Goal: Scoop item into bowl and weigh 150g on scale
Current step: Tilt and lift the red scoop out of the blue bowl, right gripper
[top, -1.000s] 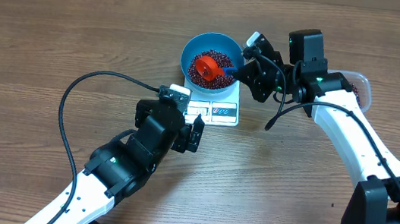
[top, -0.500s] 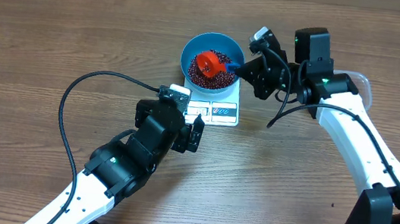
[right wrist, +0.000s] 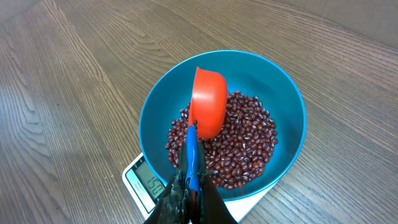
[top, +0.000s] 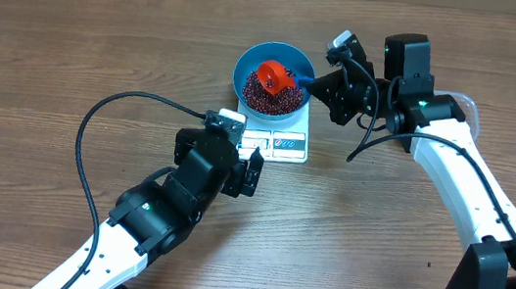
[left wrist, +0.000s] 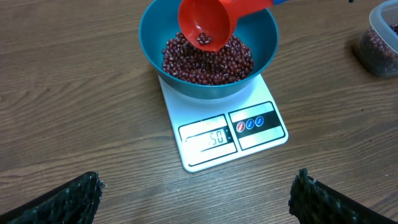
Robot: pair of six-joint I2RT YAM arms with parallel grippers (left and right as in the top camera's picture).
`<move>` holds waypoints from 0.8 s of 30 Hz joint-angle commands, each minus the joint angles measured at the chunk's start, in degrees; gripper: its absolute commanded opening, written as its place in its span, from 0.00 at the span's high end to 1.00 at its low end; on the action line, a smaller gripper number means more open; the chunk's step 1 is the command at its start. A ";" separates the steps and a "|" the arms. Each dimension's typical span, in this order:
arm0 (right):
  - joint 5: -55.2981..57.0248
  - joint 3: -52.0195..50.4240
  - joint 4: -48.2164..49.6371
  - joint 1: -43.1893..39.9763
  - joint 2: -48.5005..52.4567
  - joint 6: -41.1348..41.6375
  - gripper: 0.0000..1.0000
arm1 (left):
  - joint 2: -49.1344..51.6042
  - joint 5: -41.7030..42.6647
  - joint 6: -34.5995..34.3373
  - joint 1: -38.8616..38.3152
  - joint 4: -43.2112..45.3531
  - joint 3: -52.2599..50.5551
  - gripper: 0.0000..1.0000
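Beans [left wrist: 208, 59] heaped in the bowl [left wrist: 149, 37], roughly half full. Bowl seated on the scale [left wrist: 261, 134], straight ahead of and below the right fingertips, and ahead of the left fingers across bare table.

Red scoop [right wrist: 208, 102] over the bowl just beyond the right fingertips, tipped on edge with the mouth turned sideways. Only a few beans in the cup. Right gripper [right wrist: 189, 183] clamped shut on the scoop's blue handle [right wrist: 193, 155]. Left gripper [left wrist: 196, 199] spread wide, holding nothing, raised above the table short of the scale's display edge.

Progress, as a judgement: looks late stage. Bulk of the scooping done, bowl on the scale, current load nearly poured out. Left to do: confirm the reading against the target, top up or take some out if off, then put the scoop away.

View differences:
- Left wrist: clear look at the display. Last digits look like 50, leading digit too faint to call. Also shows the inside of the scoop and the clear tub [left wrist: 379, 43] with more beans, off to the right of the left fingers.
- Right wrist: shows the grip on the handle and the scoop's back side. Display in frame, looks like 150. No tub.
- Overhead: shows both arms and overall layout. Display too small to read.
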 commanded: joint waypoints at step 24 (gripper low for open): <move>-0.33 2.25 -0.28 -1.57 -7.02 13.20 0.97 | 0.11 -0.59 -0.96 0.31 0.20 1.29 0.00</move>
